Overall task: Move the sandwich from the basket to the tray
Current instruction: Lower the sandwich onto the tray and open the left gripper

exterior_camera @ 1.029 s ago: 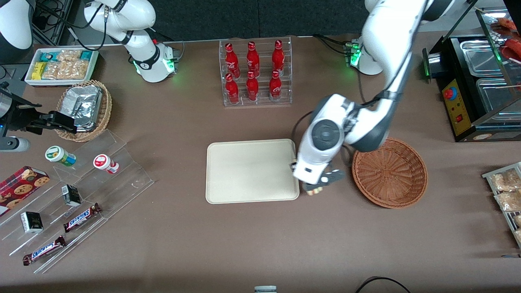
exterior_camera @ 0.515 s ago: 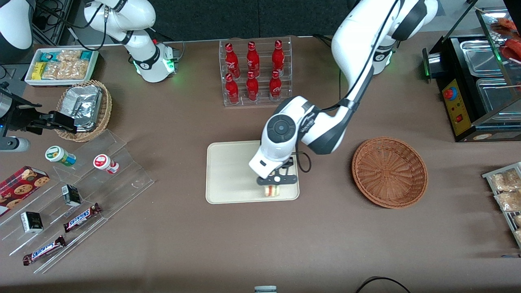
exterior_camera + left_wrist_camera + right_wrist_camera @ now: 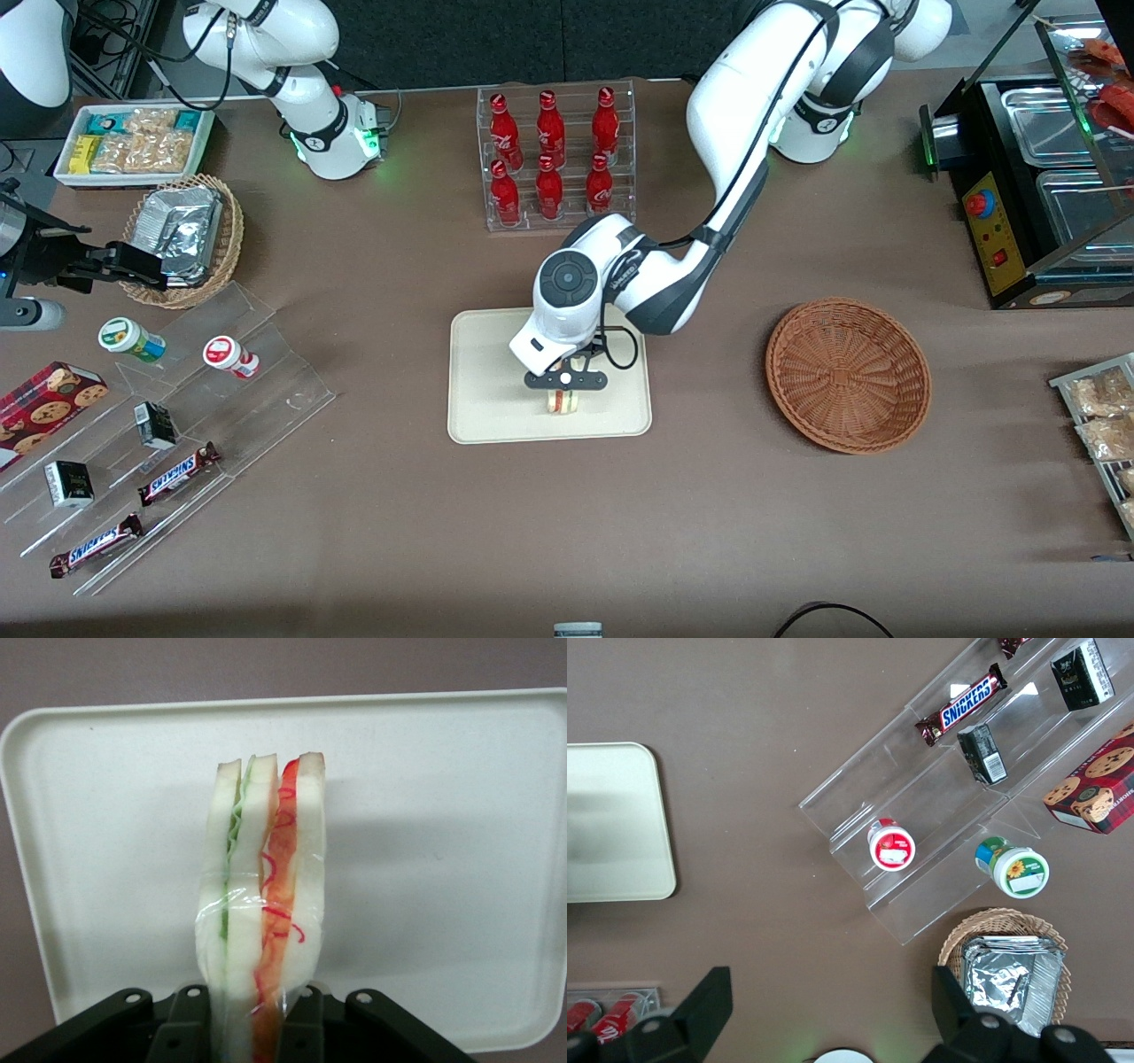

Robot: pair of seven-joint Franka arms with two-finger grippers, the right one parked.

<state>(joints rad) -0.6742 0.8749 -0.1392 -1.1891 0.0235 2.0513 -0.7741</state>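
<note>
Left arm's claw [image 3: 564, 400] clamps a white triangular sandwich [image 3: 262, 904] above the cream rectangular tray [image 3: 443, 859]; the reddish-brown wicker basket [image 3: 848, 374] lies well apart.

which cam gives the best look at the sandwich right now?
Left wrist view: the sandwich is in the middle of the frame, its red and green layers clear, held over the tray by the gripper, shut on it. The front view shows only a small part of it below the gripper. The right wrist view doesn't show the sandwich.
</note>
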